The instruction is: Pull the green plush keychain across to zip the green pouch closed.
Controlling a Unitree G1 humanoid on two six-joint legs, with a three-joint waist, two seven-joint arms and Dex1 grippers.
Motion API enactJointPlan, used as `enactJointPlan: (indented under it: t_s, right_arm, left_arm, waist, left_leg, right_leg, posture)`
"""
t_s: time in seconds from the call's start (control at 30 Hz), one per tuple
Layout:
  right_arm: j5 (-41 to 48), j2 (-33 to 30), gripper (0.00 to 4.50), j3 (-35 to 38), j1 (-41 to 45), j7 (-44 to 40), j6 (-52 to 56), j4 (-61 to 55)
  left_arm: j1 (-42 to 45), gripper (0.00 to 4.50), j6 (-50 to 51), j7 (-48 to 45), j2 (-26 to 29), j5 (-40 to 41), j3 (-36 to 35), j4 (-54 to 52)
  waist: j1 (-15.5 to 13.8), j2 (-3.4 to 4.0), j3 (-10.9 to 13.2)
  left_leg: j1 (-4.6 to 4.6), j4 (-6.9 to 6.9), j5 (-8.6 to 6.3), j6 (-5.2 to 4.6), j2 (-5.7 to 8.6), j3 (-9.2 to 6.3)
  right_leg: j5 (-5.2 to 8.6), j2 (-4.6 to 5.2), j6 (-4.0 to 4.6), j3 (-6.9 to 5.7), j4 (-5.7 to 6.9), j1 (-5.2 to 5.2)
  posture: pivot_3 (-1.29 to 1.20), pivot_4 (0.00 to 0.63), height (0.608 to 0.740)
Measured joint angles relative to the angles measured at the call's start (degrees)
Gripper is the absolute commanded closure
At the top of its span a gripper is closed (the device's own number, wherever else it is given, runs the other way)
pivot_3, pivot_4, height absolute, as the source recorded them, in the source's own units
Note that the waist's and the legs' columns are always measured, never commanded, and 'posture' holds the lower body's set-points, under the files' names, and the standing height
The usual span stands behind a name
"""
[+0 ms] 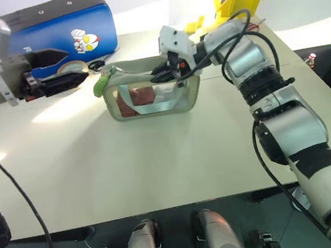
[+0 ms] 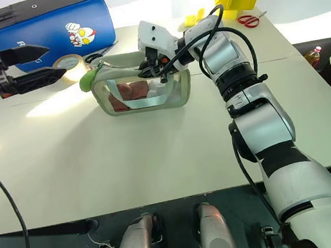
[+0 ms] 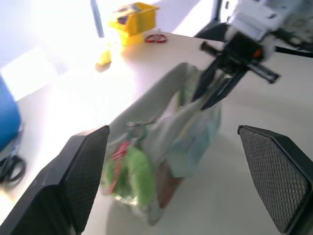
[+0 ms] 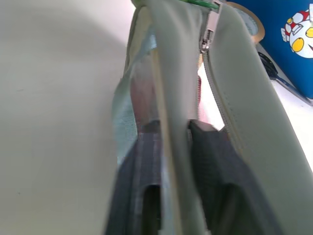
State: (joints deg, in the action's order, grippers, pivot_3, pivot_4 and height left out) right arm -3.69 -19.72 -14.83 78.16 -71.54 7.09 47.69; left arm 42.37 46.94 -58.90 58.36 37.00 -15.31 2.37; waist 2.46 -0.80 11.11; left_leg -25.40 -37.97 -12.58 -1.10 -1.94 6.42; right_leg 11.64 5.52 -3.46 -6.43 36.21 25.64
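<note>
A: We see the green pouch on the bench, just in front of the blue case. The green plush keychain hangs at the pouch end nearest the left gripper.

B: Our right gripper has its fingers clamped on the pouch's near top edge. The left fingers stand wide apart, near the keychain but not touching.

A: The plush looks soft and light, we think; better pinch it at its root, near the zipper pull.

B: The right wrist view shows the zipper open; the head views hide this.
</note>
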Motion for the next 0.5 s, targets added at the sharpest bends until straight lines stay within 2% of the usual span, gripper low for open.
enactJointPlan:
  t_s: [0.2,0.37,0.5]
  right_arm:
    - [-0.2,-0.1,4.48,0.0,-1.0,2.0,0.7,-2.0]
    - [-0.3,0.1,4.48,-0.1,-1.3,2.3,1.7,-3.2]
    - [-0.3,0.1,4.48,-0.1,-1.7,2.4,2.4,-3.9]
  left_arm:
    - [-6.3,0.0,-1.0,4.2,-5.0,-0.1,-2.5,0.3]
    - [-6.3,0.0,-4.2,7.0,-12.1,-1.4,-1.4,4.9]
    - [-5.4,0.0,-6.7,7.8,-14.4,-2.9,0.4,8.8]
  waist:
    - [-0.2,-0.02,0.0]
    - [-0.1,-0.03,0.0]
    - [0.0,-0.03,0.0]
  left_leg:
    - [0.03,-0.01,0.01,0.04,0.0,-0.02]
    - [0.03,-0.01,0.02,0.05,0.0,-0.01]
    - [0.03,-0.01,0.04,0.08,0.0,0.0]
  right_leg:
    - [0.0,0.02,0.0,-0.02,-0.01,-0.06]
    - [-0.01,0.02,0.0,-0.03,0.0,-0.06]
    - [-0.01,0.01,0.0,-0.03,0.0,-0.06]
  posture:
    - [0.0,0.15,0.74]
    - [0.0,0.15,0.74]
    - [0.0,0.15,0.74]
